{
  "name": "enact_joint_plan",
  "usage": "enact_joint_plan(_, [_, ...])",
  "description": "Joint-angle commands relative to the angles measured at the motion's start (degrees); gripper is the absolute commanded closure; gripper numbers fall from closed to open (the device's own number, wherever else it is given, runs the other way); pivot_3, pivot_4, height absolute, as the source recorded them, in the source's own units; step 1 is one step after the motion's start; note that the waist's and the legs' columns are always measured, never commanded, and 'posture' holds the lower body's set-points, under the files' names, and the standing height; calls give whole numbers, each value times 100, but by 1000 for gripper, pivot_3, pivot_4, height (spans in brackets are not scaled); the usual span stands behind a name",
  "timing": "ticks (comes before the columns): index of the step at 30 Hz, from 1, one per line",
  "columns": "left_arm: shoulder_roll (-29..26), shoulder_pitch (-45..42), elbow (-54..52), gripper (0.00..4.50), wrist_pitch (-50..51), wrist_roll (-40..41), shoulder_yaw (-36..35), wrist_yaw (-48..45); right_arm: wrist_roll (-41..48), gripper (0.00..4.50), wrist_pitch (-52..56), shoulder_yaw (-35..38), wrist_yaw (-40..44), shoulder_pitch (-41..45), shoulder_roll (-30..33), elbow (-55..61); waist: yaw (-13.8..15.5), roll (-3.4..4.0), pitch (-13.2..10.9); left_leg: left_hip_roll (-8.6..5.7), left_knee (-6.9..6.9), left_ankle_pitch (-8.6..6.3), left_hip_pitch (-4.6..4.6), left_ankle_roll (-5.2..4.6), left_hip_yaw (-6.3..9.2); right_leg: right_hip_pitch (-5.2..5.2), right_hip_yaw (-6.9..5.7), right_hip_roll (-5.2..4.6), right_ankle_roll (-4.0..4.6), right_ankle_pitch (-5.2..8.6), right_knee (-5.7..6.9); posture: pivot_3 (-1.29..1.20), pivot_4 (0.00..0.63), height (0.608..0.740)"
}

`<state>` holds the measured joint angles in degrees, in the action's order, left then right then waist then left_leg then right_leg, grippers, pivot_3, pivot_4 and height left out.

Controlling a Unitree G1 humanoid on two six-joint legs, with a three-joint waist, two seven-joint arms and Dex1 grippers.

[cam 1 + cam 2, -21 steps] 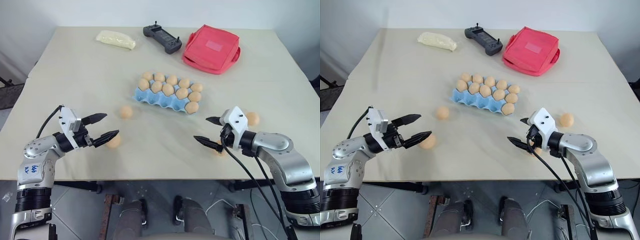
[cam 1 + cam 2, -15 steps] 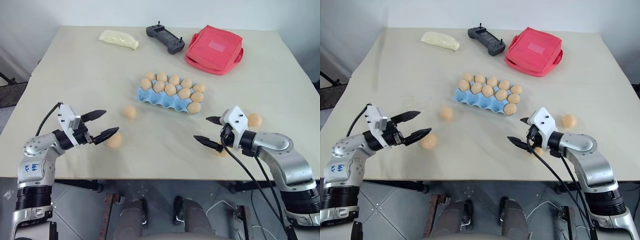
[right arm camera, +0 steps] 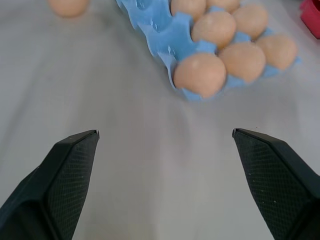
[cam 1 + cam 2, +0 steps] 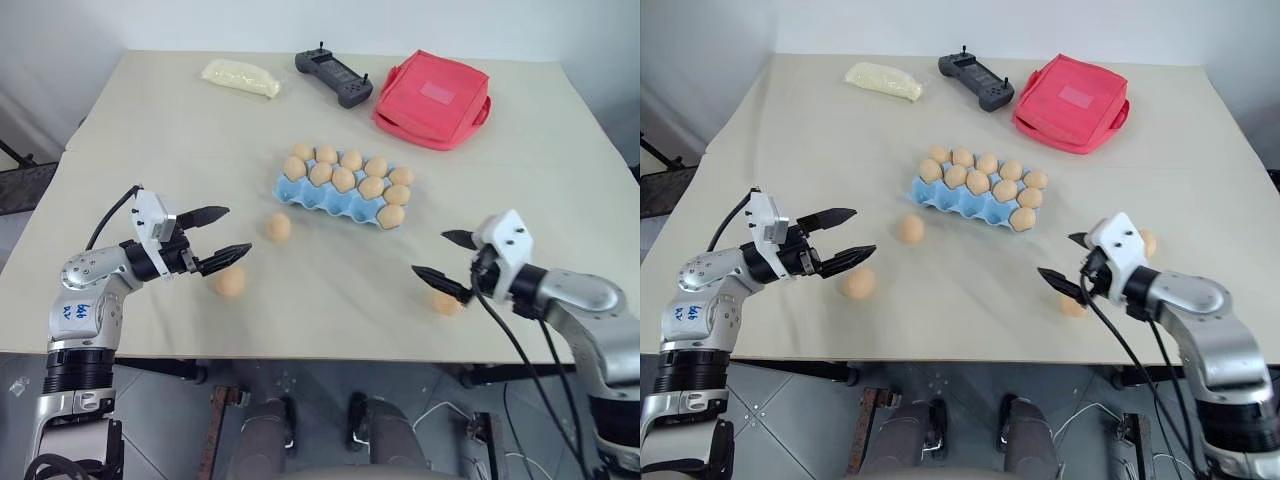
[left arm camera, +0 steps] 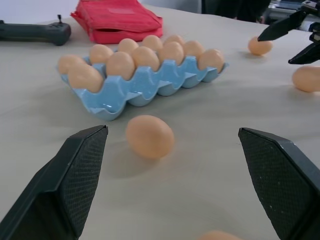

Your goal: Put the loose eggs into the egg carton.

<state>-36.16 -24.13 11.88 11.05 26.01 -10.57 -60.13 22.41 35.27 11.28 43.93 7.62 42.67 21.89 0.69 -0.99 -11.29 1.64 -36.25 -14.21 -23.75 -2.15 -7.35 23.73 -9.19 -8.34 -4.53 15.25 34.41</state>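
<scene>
Beige tabletop (image 4: 180, 130) against a white wall (image 4: 300, 20), grey tiled floor (image 4: 160, 400) below, both grippers' jaws wide.

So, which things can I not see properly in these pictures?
1. Far right egg, right eye view: mostly behind the right gripper.
2. Near right egg, same view: partly behind that gripper's finger.
3. Closest egg, left wrist view: cut off by the picture's edge.
4. Red pouch, right wrist view: cut off by the edge.
</scene>
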Motion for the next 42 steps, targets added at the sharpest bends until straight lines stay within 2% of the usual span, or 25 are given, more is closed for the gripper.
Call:
enact_joint_plan(1, [-33,-58,-62,41,81,131,0,-192,367,0,280,853,224,-671,352,621,33,0,0,1,0,-4,0,-4,-1,0,1,-1,0,0,-5,0,150,740])
enact_joint_plan(8, [-164,-27,-18,41,324,178,36,-522,700,0,694,1981,611,-2098,708,1215,65,1,0,10,-6,-22,12,15,-10,-6,6,-2,1,-2,-9,0,150,740])
enact_joint_plan(12, [-201,-39,30,41,365,158,5,-625,840,0,860,2087,619,-2314,780,1383,60,1,0,14,-6,-22,19,16,-11,-12,11,-2,7,-5,-15,0,150,740])
enact_joint_plan(20, [-142,121,-205,41,402,182,-65,-553,755,0,861,1131,209,-1570,657,1228,65,1,0,17,1,-23,15,18,-8,-12,28,-4,12,-7,-32,0,150,740])
enact_joint_plan(25, [-161,474,-680,41,549,310,-178,-460,388,0,628,233,93,-937,617,612,57,0,0,15,-1,-23,7,7,-15,-8,19,-2,8,-6,-36,0,150,740])
enact_joint_plan(31, [-285,911,-1153,41,749,450,-367,-363,78,0,396,-374,200,-549,655,38,61,1,-1,15,-6,-28,9,0,-24,-6,14,-3,5,-7,-32,0,150,740])
enact_joint_plan(34, [-344,1075,-1299,0,821,513,-459,-338,46,635,308,-452,230,-453,629,-43,64,1,-1,15,-7,-34,10,11,-24,-5,15,-3,5,-7,-29,0,150,740])
enact_joint_plan(39, [-398,1247,-1399,0,854,558,-558,-302,97,2226,229,-370,285,-345,626,-13,63,2,-1,15,-10,-35,11,13,-25,-6,16,-4,5,-7,-28,0,150,740])
enact_joint_plan(42, [-370,1246,-1391,0,815,540,-594,-261,171,2352,220,-289,253,-97,591,43,64,2,-1,16,-9,-35,10,13,-24,-5,16,-4,5,-7,-28,0,150,740])
